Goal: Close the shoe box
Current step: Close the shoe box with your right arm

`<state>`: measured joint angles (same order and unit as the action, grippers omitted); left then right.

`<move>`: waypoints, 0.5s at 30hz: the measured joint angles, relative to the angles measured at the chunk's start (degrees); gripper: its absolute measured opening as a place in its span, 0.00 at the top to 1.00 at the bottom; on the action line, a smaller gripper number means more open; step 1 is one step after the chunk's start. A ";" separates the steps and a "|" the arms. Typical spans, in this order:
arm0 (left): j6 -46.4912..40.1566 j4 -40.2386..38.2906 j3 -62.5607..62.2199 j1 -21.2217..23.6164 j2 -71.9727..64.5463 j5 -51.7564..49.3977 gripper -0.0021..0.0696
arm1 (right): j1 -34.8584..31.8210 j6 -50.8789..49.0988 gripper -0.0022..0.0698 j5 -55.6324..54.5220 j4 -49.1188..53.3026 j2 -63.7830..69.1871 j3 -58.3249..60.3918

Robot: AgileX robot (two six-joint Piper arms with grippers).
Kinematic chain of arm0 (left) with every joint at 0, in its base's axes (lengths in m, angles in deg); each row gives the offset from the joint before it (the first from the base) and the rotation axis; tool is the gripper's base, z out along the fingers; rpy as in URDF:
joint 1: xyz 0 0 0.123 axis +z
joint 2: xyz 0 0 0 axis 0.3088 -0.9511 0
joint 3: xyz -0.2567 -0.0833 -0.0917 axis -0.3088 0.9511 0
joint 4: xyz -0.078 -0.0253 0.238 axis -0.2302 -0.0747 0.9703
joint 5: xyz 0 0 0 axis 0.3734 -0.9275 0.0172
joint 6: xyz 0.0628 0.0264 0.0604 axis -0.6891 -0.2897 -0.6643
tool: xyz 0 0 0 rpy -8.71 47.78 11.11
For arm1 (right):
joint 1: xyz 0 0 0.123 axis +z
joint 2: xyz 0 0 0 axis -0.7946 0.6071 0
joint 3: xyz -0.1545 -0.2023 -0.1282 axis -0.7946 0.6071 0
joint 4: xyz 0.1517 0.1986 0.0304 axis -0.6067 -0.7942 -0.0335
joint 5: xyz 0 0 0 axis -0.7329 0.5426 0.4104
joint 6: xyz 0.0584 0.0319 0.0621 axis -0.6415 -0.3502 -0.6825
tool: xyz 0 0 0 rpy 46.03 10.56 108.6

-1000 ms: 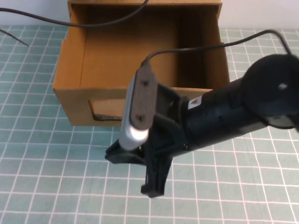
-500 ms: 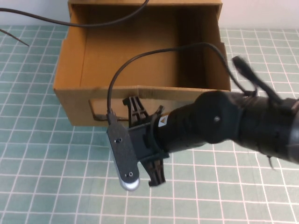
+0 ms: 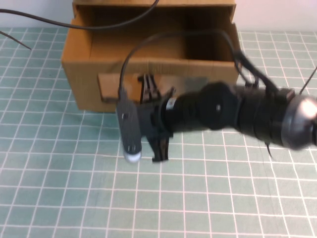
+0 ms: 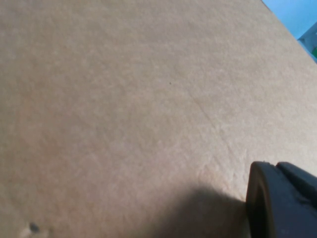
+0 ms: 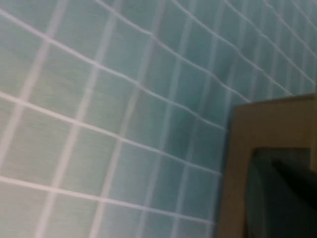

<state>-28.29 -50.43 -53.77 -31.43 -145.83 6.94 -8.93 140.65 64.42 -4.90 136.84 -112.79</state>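
We're seeing the shoe box (image 3: pixel 94 84) at upper centre of the high view, drawer partly out, sitting on the green grid surface (image 3: pixel 59 188). Right hand (image 3: pixel 153 119) is reaching in mid-frame, closed, its fingers (image 3: pixel 147 89) touching the box's windowed front. Left hand (image 4: pixel 282 201) is hovering close against plain cardboard; can't tell its state.

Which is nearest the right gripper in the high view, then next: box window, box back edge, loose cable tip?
The right gripper, closed, is at the shoe box front; the left gripper is beside cardboard.
1. Window, just left.
2. Back edge, beyond the drawer.
3. Cable tip, far left.
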 joint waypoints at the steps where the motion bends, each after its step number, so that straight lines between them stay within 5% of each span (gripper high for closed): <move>1: 0.00 0.00 0.00 0.00 0.00 0.00 0.98 | -0.70 -0.12 0.99 0.44 0.00 0.33 -1.15; 15: 0.00 0.00 -0.22 0.00 0.00 -0.45 0.98 | -4.12 -0.37 0.99 7.28 0.25 3.63 -6.61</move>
<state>-28.29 -50.43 -53.99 -31.43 -145.83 6.48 -13.06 140.27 71.71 -4.65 140.47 -119.40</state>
